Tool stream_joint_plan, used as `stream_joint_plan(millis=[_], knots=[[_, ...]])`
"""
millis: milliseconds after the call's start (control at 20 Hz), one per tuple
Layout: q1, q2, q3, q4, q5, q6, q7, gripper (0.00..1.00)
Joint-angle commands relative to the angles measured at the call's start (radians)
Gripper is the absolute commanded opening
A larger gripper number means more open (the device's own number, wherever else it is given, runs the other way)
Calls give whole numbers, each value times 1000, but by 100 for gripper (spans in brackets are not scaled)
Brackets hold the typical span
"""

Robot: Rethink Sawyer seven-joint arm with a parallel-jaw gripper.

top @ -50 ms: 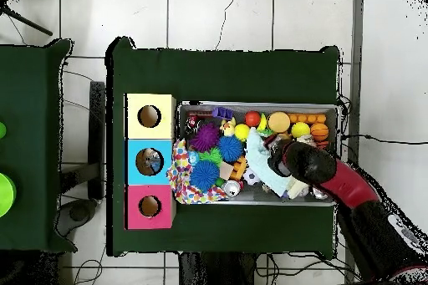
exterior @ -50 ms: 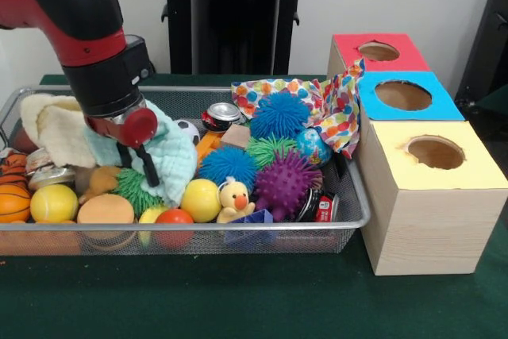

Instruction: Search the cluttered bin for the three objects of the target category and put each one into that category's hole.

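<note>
The arm (exterior @ -50 ms: 95, 45) and pale green cloth (exterior @ -50 ms: 171, 156) partly cover the claw (exterior @ -50 ms: 147, 166).

We see the hand (exterior @ -50 ms: 143, 163) reaching into the wire bin (exterior @ -50 ms: 349, 196) against a pale green cloth (exterior @ -50 ms: 176, 156), among spiky balls and a yellow duck (exterior @ -50 ms: 234, 198), with red, blue and yellow boxes beside it on the green desk (exterior @ -50 ms: 238, 299).

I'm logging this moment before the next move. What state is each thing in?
Gripper: down in the bin, fingers open.
Mint cloth: draped around the gripper, crumpled.
Bin: cluttered, full.
Can: lying on its side.
Patterned cloth: bunched against the blue box.
Red box: hole empty.
Blue box: holds something, seen from overhead.
Yellow box: hole empty.
</note>
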Motion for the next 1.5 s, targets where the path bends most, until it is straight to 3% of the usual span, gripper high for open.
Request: stream_joint_plan(millis=[50, 150, 200, 350, 500, 700, 850, 950, 1050, 1250, 1350, 1500], knots=[[-9, 133, 134, 195, 47, -60, 120, 100], [-26, 140, 152, 215, 35, -147, 131, 100], [-35, 144, 161, 224, 30, -191, 137, 0], [-9, 117, 140, 233, 33, -230, 164, 0], [36, 57, 113, 269, 53, -332, 243, 0], [139, -54, 46, 294, 146, -346, 317, 0], [255, -152, -39, 303, 258, -299, 368, 0], [360, -223, -128, 298, 351, -222, 407, 0], [520, -282, -282, 262, 452, -109, 471, 0], [860, -244, -635, 95, 595, 119, 699, 0], [947, -214, -718, 36, 631, 205, 811, 0], [1022, -184, -769, -10, 676, 267, 936, 0]])
